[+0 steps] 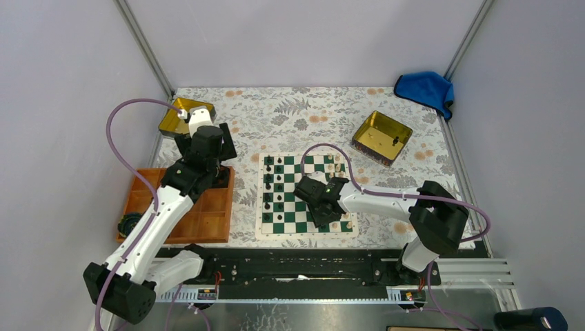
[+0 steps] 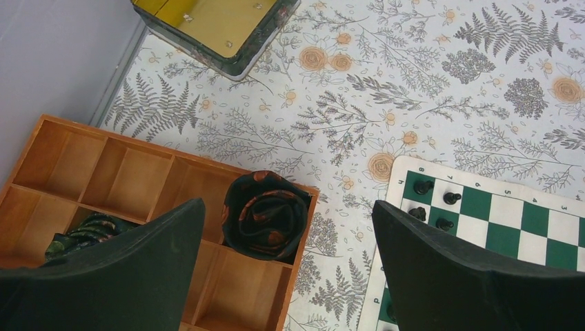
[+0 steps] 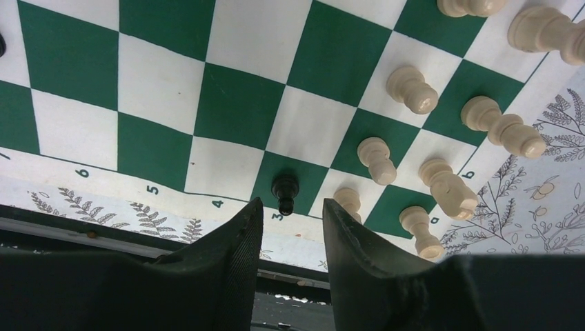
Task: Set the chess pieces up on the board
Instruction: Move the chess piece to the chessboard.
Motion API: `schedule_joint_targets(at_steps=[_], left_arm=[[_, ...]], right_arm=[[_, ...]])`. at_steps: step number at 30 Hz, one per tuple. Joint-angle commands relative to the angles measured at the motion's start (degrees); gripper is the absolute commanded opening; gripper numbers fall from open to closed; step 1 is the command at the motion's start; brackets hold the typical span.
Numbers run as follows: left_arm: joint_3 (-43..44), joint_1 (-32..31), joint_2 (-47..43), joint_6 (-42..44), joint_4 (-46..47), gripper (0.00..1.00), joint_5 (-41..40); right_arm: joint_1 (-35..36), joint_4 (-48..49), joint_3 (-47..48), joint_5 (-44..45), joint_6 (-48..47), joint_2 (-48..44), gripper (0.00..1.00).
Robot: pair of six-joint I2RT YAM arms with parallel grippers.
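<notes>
Over the board point(image 3: 238, 107) near edge, the right gripper point(image 3: 291, 207), part-open and empty, appears to be approaching a black pawn point(image 3: 285, 194), which calls for a centred closure; the left gripper point(image 2: 288, 205) idles spread wide, empty.

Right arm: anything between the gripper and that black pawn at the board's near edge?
Nothing visible. The black pawn stands just beyond the right gripper, in line with its open jaws. The nearest cream pawn stands beside it, apart.
</notes>
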Motion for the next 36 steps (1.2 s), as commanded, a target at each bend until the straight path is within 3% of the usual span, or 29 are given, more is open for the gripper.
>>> schedule_joint_targets(at_steps=[1,7,21,36], left_arm=[[0.13,0.10,0.31,-0.07,2.28,0.99,0.07],[-0.11,0.09,0.29,-0.09,2.29,0.99,0.14],[-0.47,0.14,0.25,-0.30,2.38,0.99,0.20],[-0.18,0.09,-0.58,0.00,2.35,0.99,-0.54]], right_arm=[[-0.75,1.94,-0.58,-0.92,0.75,-1.37,0.42],[-1.06,2.72,-0.69,-1.33,0.18,-0.60,0.34],[-1.19,3.85,-2.16,-3.00,0.52,0.09,0.30],[-1.19,0.73,1.29,-1.85,-0.68,-0.35,0.04]])
